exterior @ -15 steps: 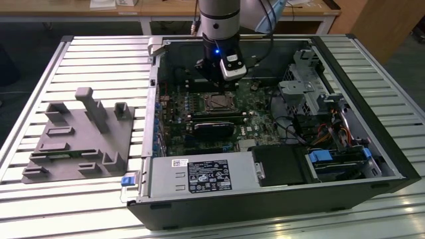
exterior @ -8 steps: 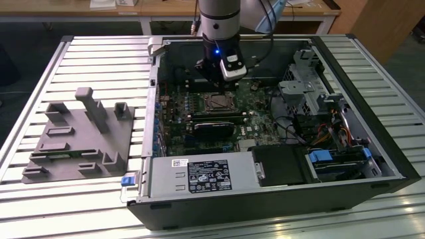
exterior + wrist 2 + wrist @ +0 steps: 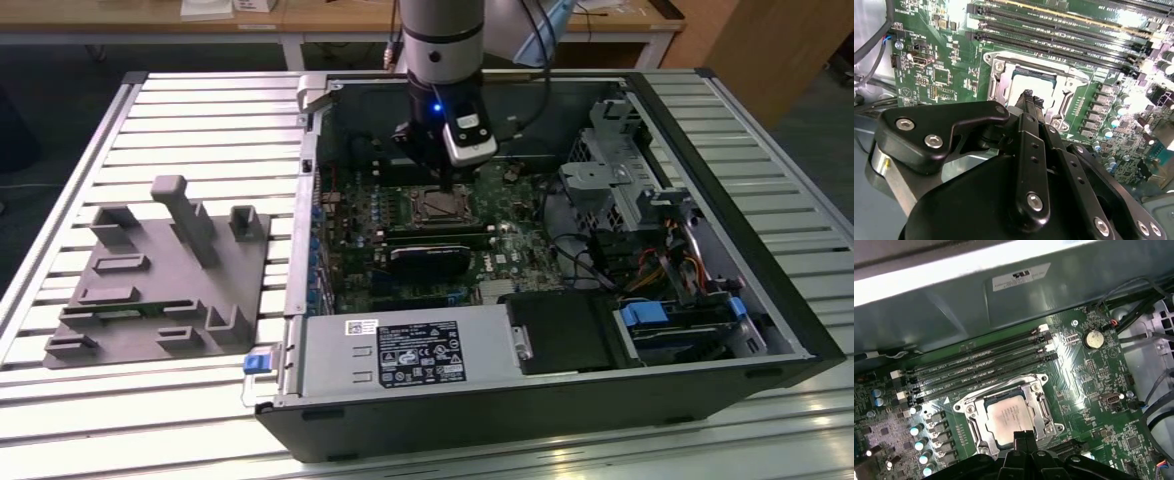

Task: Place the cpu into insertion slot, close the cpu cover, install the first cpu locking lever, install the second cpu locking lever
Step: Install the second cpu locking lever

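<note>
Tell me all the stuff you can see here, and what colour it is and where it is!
computer case: one, black, open on the slatted table
slatted table: one, silvery, under everything
green circuit board: one, inside the case
cpu: one, silvery-tan, lying in the insertion slot
insertion slot: one, silvery rim, beside the memory slots
memory slots: several, long and black, side by side
grey holder block: one, on the table at the exterior view's left
gripper: one, black, fingertips close together just above the cpu's edge
</note>
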{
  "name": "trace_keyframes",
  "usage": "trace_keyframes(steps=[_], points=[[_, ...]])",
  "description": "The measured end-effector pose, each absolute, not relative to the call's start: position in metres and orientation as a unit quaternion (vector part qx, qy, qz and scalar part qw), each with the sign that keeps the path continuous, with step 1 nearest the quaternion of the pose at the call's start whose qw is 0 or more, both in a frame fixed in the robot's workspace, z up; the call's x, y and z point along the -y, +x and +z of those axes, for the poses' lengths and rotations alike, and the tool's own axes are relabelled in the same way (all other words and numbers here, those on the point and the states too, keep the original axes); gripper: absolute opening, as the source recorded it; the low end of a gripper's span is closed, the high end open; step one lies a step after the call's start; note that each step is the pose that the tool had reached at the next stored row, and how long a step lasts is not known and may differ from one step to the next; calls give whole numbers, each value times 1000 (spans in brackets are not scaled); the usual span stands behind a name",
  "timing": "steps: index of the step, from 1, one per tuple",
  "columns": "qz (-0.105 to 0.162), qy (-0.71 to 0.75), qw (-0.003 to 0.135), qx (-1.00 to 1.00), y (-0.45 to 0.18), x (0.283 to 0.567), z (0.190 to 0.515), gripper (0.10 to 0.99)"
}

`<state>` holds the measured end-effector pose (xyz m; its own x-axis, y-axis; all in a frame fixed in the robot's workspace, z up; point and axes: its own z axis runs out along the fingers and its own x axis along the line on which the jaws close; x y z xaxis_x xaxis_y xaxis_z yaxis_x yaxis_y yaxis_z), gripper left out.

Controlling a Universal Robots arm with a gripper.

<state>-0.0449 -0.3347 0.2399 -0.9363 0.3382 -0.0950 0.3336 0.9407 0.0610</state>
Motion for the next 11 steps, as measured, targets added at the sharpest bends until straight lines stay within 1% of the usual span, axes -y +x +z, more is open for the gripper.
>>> trace_keyframes(steps=[11], points=[[22, 171, 52, -984, -45, 347, 240, 106]])
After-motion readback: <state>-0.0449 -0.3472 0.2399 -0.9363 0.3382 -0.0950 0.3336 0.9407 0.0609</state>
